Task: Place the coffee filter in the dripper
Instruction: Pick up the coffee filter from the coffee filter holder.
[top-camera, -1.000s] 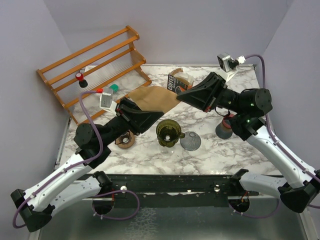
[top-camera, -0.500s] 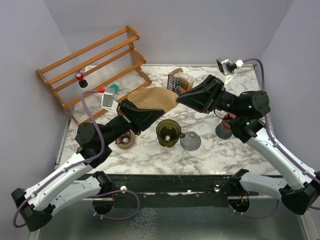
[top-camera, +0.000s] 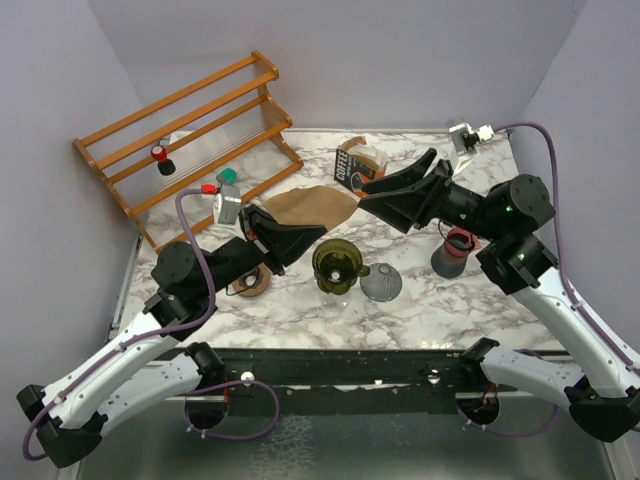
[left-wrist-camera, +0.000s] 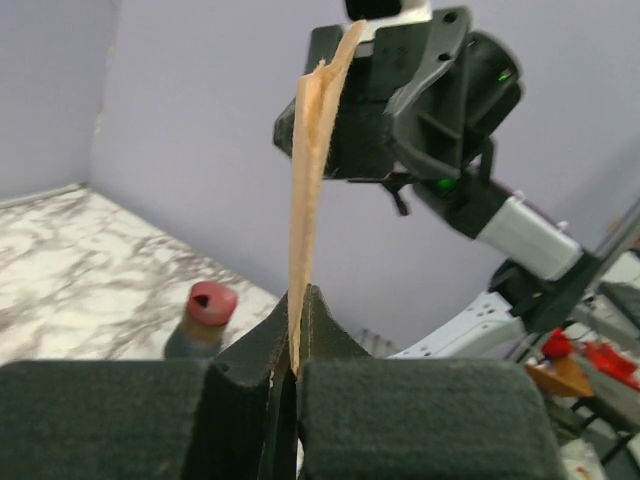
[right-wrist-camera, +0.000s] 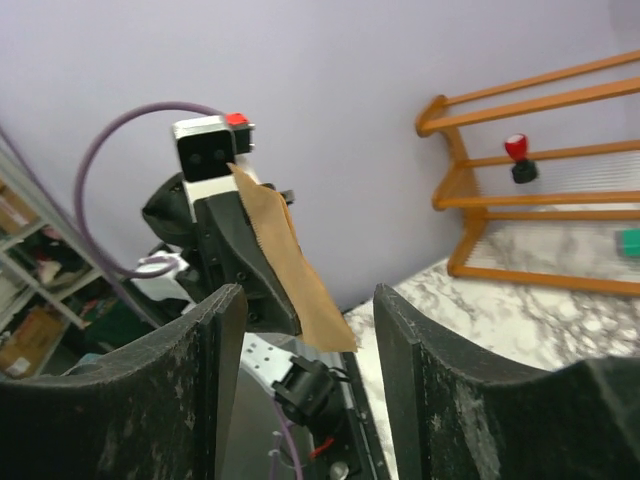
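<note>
The brown paper coffee filter (top-camera: 312, 205) hangs in the air above the table's middle. My left gripper (top-camera: 298, 226) is shut on its near edge. In the left wrist view the filter (left-wrist-camera: 310, 180) stands edge-on, rising from between the shut pads (left-wrist-camera: 340, 340). My right gripper (top-camera: 366, 200) stands open just right of the filter's far corner. In the right wrist view the filter (right-wrist-camera: 290, 265) hangs between and beyond the spread fingers (right-wrist-camera: 420, 340), touching neither. The olive glass dripper (top-camera: 338, 265) stands upright on the marble below the filter.
A wooden rack (top-camera: 190, 140) fills the back left. A coffee box (top-camera: 357, 163) stands at the back. A grey domed lid (top-camera: 381, 282) lies right of the dripper, a dark red-rimmed cup (top-camera: 452, 250) further right, and a brown round piece (top-camera: 250, 278) to the left.
My left gripper has shut on the filter. My right gripper has opened, let go of it and drawn back a little to the right. The filter has sunk slightly.
</note>
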